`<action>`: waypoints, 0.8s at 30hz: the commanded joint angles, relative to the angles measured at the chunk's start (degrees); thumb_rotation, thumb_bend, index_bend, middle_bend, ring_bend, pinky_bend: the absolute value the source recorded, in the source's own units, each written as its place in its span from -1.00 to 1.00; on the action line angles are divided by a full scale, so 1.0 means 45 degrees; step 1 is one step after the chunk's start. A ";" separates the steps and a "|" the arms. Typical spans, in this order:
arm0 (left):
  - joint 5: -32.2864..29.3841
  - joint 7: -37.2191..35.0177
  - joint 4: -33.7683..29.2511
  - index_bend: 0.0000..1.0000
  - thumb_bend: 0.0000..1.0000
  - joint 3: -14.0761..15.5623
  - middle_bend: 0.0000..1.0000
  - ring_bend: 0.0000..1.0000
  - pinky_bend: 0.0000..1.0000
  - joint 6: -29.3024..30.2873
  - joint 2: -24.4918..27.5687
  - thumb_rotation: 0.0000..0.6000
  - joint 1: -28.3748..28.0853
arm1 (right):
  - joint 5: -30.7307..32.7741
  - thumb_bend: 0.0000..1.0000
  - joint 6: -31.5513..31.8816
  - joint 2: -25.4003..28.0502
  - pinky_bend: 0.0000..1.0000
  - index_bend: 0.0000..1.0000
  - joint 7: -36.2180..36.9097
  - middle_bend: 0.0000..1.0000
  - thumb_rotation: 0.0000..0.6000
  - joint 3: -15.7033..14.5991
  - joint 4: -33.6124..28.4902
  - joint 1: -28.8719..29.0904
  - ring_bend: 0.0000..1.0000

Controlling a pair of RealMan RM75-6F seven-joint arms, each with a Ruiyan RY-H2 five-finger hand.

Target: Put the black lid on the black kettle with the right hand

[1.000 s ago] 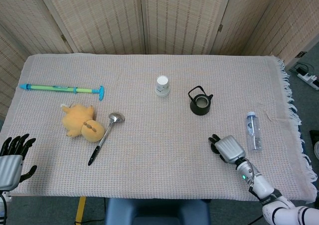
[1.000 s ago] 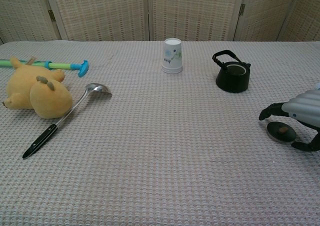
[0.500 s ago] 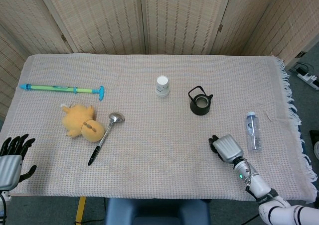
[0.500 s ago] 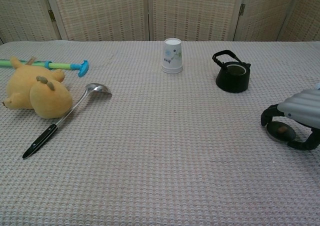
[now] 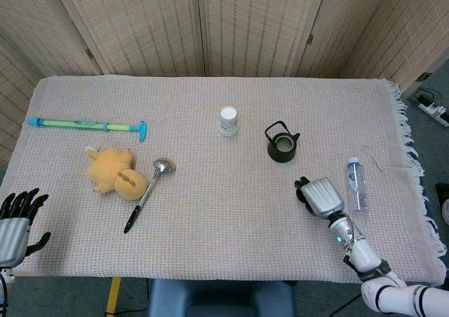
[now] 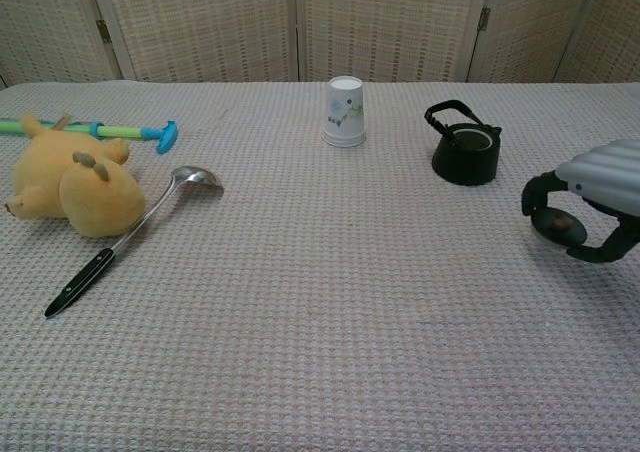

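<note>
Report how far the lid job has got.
Done: the right hand has picked up the black lid; in the chest view it is held in the fingers clear of the cloth. In hand: the carry has barely begun, since the hand is well short of the black kettle. Left: bring the lid over the kettle's open top, set it down and release. The left hand sits idle at the table's near corner.

Table [image 5: 210, 212] w/ woven cloth [image 6: 330, 302].

Rough woven tablecloth [image 6: 320, 352], glossy metal ladle [image 6: 130, 234].
</note>
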 commanded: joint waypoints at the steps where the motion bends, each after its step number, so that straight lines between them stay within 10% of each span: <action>1: 0.0034 0.0031 -0.0063 -0.72 -0.56 -0.0015 -0.90 -0.91 -1.00 0.0057 0.0024 1.00 0.0007 | 0.0724 -0.25 -0.0268 0.0303 0.41 -0.19 -0.0066 -0.29 1.00 0.0762 -0.0102 0.0617 0.68; 24: -0.0004 0.0468 -0.0625 -0.72 -0.56 -0.0022 -0.90 -0.91 -1.00 0.0380 0.0225 1.00 0.0205 | 0.5180 -0.25 -0.2616 -0.1907 0.41 -0.19 -0.2013 -0.32 1.00 0.1597 0.4276 0.4574 0.67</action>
